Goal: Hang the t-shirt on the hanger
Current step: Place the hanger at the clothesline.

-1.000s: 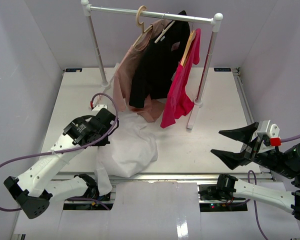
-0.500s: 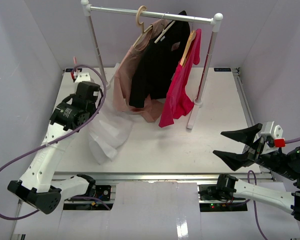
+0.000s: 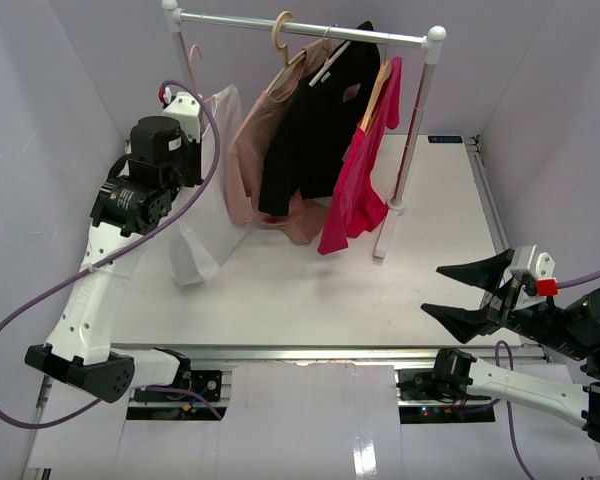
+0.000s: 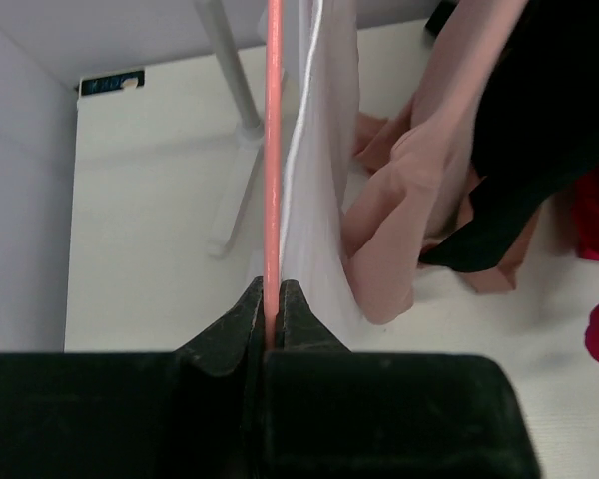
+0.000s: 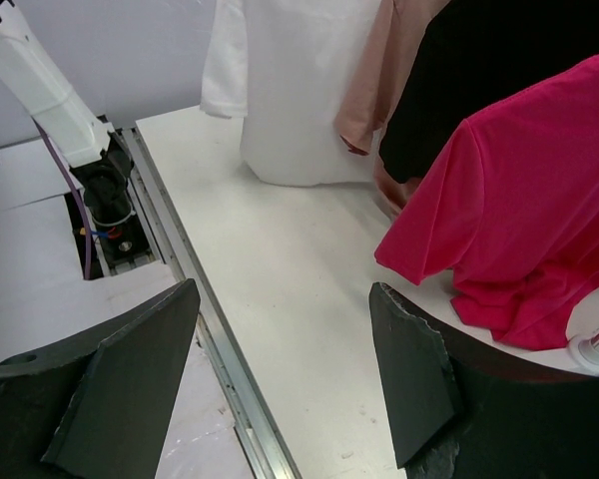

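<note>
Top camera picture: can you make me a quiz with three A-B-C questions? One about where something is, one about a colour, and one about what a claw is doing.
1. Where is the white t-shirt?
A. In the right gripper
B. Hanging below the left gripper, left of the dusty-pink garment
C. On top of the dusty-pink garment

2. What colour is the hanger?
A. Pink
B. Blue
C. Green

3. What is the right gripper doing?
A. Shut on the hanger
B. Open, holding nothing
C. Shut on the white t-shirt

Answers:
1 B: the top view shows it dangling under the left gripper, next to the dusty-pink garment.
2 A: the left wrist view shows a thin pink wire pinched between the jaws.
3 B: its fingers are spread wide with nothing between them.
</note>
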Tool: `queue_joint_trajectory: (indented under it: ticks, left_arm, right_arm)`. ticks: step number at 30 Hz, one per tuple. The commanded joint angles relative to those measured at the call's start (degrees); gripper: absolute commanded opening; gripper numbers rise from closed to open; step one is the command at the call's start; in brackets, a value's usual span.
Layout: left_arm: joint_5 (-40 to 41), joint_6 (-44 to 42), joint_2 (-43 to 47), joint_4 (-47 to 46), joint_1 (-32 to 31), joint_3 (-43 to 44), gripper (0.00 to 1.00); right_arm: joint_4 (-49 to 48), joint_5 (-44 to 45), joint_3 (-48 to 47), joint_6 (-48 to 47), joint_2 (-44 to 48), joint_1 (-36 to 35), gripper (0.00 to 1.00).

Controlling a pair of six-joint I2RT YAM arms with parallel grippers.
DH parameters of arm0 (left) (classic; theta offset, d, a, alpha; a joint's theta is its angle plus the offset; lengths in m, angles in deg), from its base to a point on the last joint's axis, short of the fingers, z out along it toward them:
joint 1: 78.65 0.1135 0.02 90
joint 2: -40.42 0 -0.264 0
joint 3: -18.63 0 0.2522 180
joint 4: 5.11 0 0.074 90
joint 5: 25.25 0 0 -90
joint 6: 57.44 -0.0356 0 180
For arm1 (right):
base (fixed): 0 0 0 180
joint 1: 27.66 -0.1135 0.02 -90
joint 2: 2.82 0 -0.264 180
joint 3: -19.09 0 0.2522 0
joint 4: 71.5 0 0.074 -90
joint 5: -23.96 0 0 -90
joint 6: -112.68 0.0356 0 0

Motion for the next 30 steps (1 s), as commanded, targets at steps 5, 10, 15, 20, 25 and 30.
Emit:
queue_joint_trajectory:
  ticks: [5,10,15,20,25,30]
  left_arm:
    - [-7.1,-6.2,-3.1,-9.3,0.3,7.2,0.0]
    - [-4.3,-6.3,-7.1,-9.8,0.3,11.9,0.0]
    - [-4.4,-8.9,-9.7,-13.2,0.3,13.2,0.0]
    - [1.0,-9.6,-13.6,-14.8,0.4,13.9,0.0]
    - [-0.8,-9.3,-16.1,-16.7,0.8,13.7,0.0]
    - [-1.4,-10.6,-18.9,-19.2,1.4,15.9,0.0]
  right_arm:
    - [-1.3,-0.8,2.1,-0.7,1.9,-0.3,0.75]
    - [-2.2,-0.9,2.9,-0.7,2.8,-0.3,0.75]
    - [-3.8,-2.8,5.6,-0.5,3.8,-0.3,0.75]
    - [-5.2,-3.6,7.9,-0.4,4.5,-0.3,0.75]
    - [-6.7,-5.0,10.2,-0.4,6.0,-0.3,0.75]
    - [-6.9,-4.4,11.5,-0.8,8.0,-0.3,0.75]
